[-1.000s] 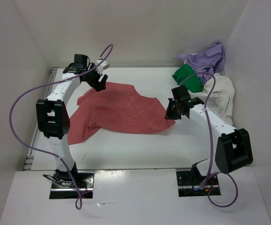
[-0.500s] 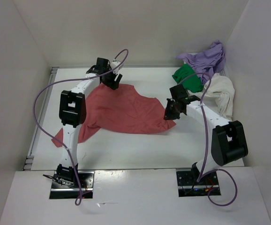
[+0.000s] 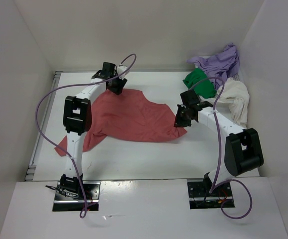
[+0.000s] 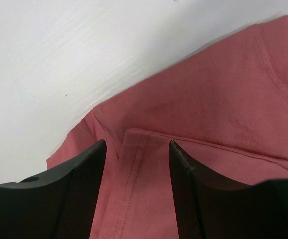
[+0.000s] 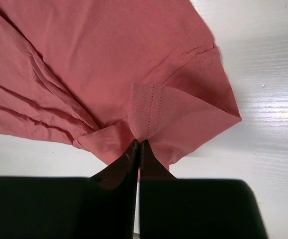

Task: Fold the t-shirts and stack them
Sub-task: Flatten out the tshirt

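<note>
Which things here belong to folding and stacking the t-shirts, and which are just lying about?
Job: salmon-red cloth shirt, spread out; lavender-purple cloth shirt, bright green cloth shirt, cream-white cloth shirt, heaped far right.
Not the job: purple cables on the arms; white table.

The left arm (image 3: pixel 77 115) covers a strip of the salmon-red shirt (image 3: pixel 134 117) — and the green shirt (image 3: pixel 199 79) sits partly hidden beneath folds of the lavender shirt (image 3: pixel 223 59).
</note>
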